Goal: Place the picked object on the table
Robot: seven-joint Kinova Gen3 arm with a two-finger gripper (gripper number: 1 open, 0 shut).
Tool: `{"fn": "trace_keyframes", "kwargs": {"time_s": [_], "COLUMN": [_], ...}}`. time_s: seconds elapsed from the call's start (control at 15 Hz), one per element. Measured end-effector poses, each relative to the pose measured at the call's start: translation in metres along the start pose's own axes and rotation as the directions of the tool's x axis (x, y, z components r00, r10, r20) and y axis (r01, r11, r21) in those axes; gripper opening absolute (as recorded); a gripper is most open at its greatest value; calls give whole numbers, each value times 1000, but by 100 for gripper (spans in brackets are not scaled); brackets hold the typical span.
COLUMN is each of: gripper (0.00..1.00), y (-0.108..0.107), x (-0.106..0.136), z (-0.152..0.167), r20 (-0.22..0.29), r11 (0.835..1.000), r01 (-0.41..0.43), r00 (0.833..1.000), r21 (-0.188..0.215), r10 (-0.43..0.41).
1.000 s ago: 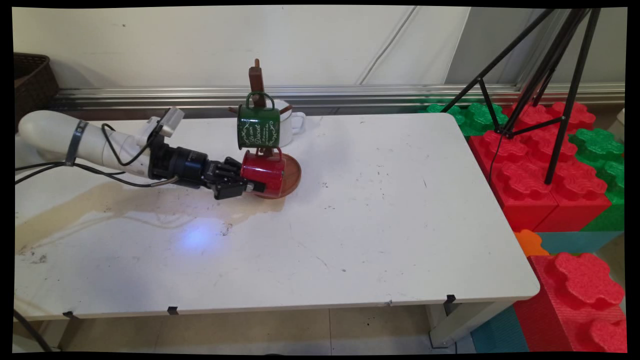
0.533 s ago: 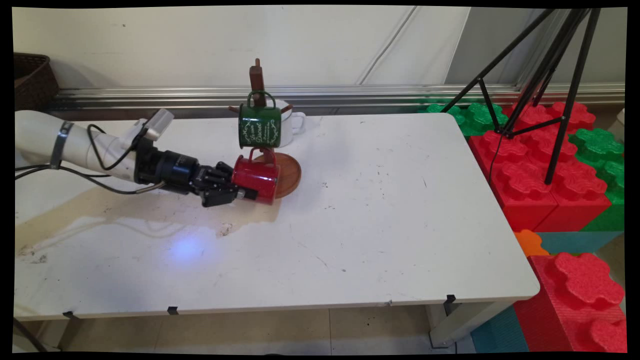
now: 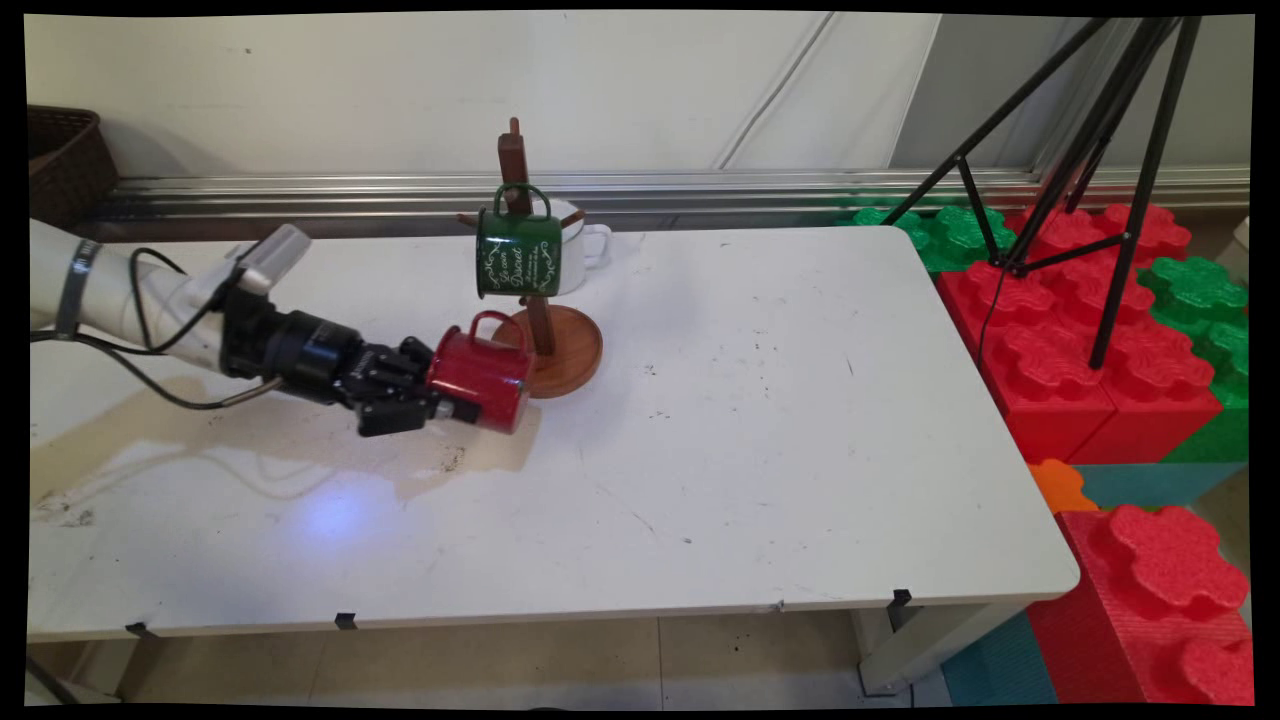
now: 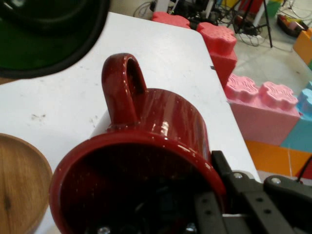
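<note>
My gripper (image 3: 452, 398) is shut on a red mug (image 3: 482, 384), which lies on its side just above the table with its handle up. In the hand view the red mug (image 4: 161, 126) fills the middle; one finger (image 4: 253, 204) presses on its outer wall and the other is inside the rim. To the mug's right stands a wooden mug tree (image 3: 515, 160) on a round base (image 3: 572, 350). A green mug (image 3: 518, 253) hangs from a peg, and a white mug (image 3: 588, 240) shows behind it. The green mug (image 4: 44, 34) and the base (image 4: 19, 185) appear at the hand view's left.
A brownish shadow (image 3: 250, 420) spreads over the white table (image 3: 800, 400) under and to the left of the arm. A dark wicker basket (image 3: 65, 160) sits at the back left. A black tripod (image 3: 1100, 150) and red and green foam blocks (image 3: 1080, 330) stand beyond the table's right edge.
The gripper has drawn back to the left and slightly towards the near side with the red mug, which has come away from the mug tree's post and base.
</note>
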Motion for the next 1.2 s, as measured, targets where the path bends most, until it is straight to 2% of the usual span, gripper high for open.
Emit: {"fn": "trace_keyframes", "kwargs": {"time_s": [0.6,1.2], "gripper": [0,0], "y": [15,22], "x": [2,5], "z": [-38,-85], "r20": [46,107], "r11": [998,995], "r01": [-53,-104], "r00": [997,989], "r21": [-25,6], "r10": [54,102]}}
